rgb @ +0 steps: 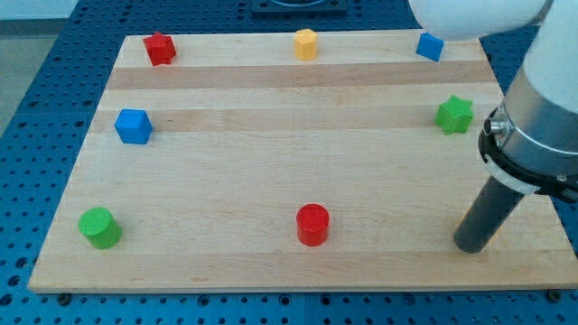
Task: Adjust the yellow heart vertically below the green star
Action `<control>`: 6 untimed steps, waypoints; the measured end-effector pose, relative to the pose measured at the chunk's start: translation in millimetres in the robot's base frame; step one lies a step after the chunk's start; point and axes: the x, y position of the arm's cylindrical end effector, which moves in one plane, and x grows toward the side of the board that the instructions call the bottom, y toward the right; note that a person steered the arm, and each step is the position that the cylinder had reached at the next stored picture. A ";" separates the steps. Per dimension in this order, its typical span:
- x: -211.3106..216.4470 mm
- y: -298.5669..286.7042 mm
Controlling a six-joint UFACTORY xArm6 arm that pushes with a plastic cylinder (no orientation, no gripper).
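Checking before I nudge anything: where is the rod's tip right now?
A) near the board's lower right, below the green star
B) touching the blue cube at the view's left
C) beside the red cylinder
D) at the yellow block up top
A: my tip rests near the board's lower-right corner, below the green star.

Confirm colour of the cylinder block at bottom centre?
Red: the red cylinder, clearest in the camera view.

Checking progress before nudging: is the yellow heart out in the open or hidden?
Mostly hidden: only a yellow sliver shows behind my tip, below the green star.
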 end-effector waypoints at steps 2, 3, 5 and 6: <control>-0.6 -15.3; -5.2 -22.4; -15.0 -22.4; -15.0 -21.0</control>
